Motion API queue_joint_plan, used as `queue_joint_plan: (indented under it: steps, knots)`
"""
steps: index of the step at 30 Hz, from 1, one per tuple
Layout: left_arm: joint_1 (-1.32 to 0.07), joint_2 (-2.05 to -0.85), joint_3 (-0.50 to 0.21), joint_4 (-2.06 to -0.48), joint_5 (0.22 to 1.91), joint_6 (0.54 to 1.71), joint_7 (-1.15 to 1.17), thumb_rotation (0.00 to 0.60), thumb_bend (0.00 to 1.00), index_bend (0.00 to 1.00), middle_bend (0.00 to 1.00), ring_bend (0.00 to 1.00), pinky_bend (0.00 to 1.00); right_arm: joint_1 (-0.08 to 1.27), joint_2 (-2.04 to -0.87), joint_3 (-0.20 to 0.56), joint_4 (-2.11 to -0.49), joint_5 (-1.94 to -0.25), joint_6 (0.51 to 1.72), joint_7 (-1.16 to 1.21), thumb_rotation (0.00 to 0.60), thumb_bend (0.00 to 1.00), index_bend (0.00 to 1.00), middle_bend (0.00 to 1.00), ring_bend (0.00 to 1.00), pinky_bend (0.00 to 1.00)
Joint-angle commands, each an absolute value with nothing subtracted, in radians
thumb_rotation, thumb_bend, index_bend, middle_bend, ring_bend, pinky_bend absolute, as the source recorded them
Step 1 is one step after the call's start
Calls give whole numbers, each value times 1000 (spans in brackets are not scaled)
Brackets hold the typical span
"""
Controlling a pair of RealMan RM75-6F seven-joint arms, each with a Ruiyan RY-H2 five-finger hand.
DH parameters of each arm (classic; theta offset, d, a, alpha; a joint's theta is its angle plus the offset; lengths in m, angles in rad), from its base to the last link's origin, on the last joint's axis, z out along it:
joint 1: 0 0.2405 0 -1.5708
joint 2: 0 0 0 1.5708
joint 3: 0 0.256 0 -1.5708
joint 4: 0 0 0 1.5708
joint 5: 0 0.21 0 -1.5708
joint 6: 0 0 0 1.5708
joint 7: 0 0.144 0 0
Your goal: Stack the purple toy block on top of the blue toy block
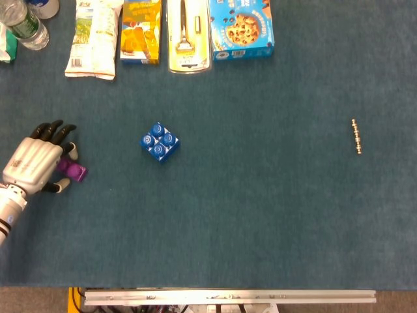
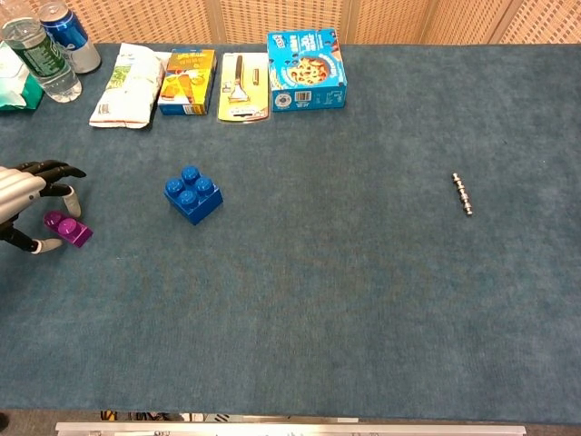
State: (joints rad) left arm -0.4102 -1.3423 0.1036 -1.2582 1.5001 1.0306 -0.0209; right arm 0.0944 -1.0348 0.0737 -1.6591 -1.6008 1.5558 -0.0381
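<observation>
Chest view cuts off the left hand point(image 2: 25, 202), fingers spread around the purple block point(image 2: 68, 229); grip unclear.

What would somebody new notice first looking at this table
Most likely the left hand at the left edge of the blue cloth, its dark fingers spread around a small purple block that lies on the cloth. Next comes the bright blue block to the right of the purple one, standing alone, and a row of snack packets along the far edge.
</observation>
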Motion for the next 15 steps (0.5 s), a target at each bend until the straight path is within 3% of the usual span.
queue_joint_plan:
  steps: [1,15]
  knots:
    - [-409,-1348,100,-1251,1499,1031,-27,600,230,402,108,2,84,94,-1035,74,-1660,-1602,1557,-38,600,348,340,424,346,389]
    - [-404,-1374,95,-1217,1502,1028,-54,600,231,479,142,11,84,92,-1033,73,-1666,-1608,1562,-42,600,348,340,425,346,389]
